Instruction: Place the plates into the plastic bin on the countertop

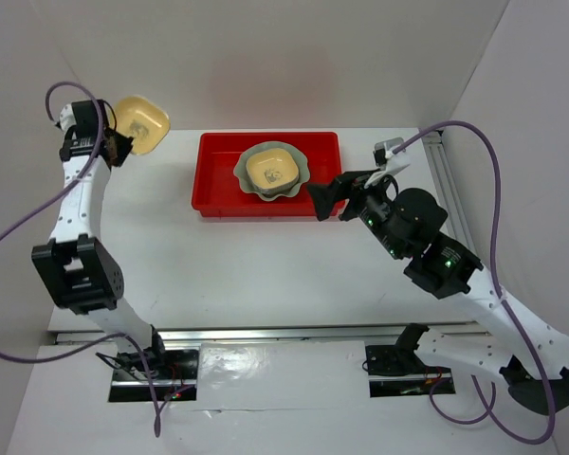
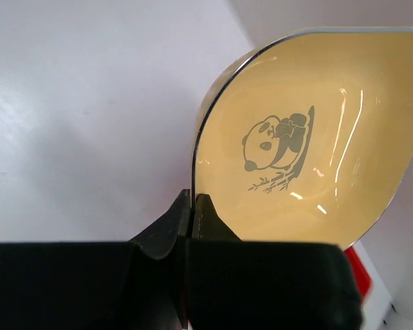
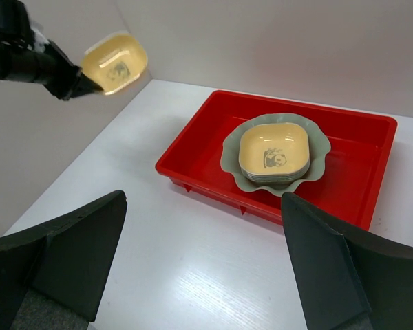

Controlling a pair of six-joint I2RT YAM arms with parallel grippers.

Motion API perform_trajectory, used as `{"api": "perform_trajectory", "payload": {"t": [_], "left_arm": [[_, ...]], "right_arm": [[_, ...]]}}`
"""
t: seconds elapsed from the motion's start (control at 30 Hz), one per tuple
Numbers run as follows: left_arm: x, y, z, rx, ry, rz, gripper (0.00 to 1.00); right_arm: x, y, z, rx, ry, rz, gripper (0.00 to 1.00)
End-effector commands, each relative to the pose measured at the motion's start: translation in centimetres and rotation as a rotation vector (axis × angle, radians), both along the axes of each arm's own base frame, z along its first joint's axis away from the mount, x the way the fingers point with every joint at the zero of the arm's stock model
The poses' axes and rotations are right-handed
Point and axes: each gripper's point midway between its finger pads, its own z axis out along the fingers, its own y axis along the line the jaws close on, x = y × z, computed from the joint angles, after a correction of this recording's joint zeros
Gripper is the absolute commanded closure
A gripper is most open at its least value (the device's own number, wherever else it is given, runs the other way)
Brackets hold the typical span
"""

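The desk (image 1: 266, 284) carries one red plastic bin (image 1: 218, 185), set toward its far side with its long axis running left to right.

Inside the bin, about the middle, sits one large pale green scalloped dish (image 1: 302, 169). A stack of small rounded-square dishes rests in its hollow, with a yellow panda-printed dish (image 1: 270, 171) on top. The right wrist view shows thin edges under that top dish, but they are too close together to count.

One more small yellow dish (image 1: 142, 123) is off the desk. It is raised beyond the bin's left end, well apart from it and close to the left wall, and it is tilted so that its hollow faces the wrist. That makes two yellow dishes in sight, and no loose dish lies anywhere on the desk.

The left claw (image 2: 191, 207) is pinched closed on the rim of that raised dish. From this claw the bin lies to the right and a little nearer the arm bases. The carry will probably have to run along the bin's long axis, over the left rim and on to the stack.

The right claw (image 3: 203, 206) hangs wide open and empty high above the desk, toward the bin's right end. It is the nearer of the two to the bin, but it holds nothing.
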Motion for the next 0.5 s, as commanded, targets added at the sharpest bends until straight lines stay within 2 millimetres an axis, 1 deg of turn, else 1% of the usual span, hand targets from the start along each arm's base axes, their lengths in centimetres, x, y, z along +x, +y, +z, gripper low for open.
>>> {"api": "perform_trajectory", "payload": {"t": [0.0,0.03,0.07,0.13,0.17,0.23,0.27,0.3,0.33,0.37,0.4,0.43,0.47], "left_arm": [[0.1,-3.5,6.3,0.068,-0.158,-0.092,1.0],[0.3,-4.8,6.3,0.066,-0.159,-0.119,1.0],[0.6,-7.9,7.2,0.07,-0.184,-0.18,1.0],[0.8,-11.1,7.2,0.091,-0.183,-0.225,1.0],[0.8,-14.7,7.8,0.083,-0.2,-0.289,1.0],[1.7,-18.1,7.1,0.076,-0.194,-0.357,1.0],[2.1,-19.6,6.7,0.064,-0.19,-0.378,1.0],[2.1,-22.1,6.3,0.059,-0.184,-0.427,1.0],[2.6,-23.4,6.4,0.045,-0.193,-0.439,1.0],[3.3,-24.9,4.6,0.035,-0.158,-0.473,1.0],[3.3,-26.9,3.8,0.024,-0.141,-0.502,1.0],[3.8,-27.9,4.2,0.021,-0.15,-0.507,1.0],[4.0,-29.6,2.1,0.028,-0.105,-0.533,1.0]], "right_arm": [[-0.4,-0.7,0.8,0.034,-0.012,-0.017,0.0],[-0.4,-0.9,1.3,0.043,-0.019,-0.029,0.0],[-0.3,-1.1,1.0,0.046,-0.006,-0.042,0.0],[-0.2,-1.7,2.0,0.06,-0.005,-0.072,0.0],[-0.2,-1.8,2.5,0.068,-0.011,-0.072,0.0],[-0.3,-2.2,2.7,0.063,-0.006,-0.085,0.0],[-0.5,-2.7,3.4,0.079,-0.018,-0.098,0.0],[-0.8,-3.0,3.5,0.081,-0.02,-0.098,0.0],[-1.0,-3.6,4.3,0.099,-0.033,-0.113,0.0],[-1.1,-3.8,4.6,0.1,-0.034,-0.113,0.0],[-1.4,-4.3,4.7,0.103,-0.036,-0.124,0.0],[-1.7,-4.8,5.6,0.122,-0.051,-0.123,0.0],[-1.7,-4.9,5.3,0.113,-0.043,-0.133,0.0]]}}
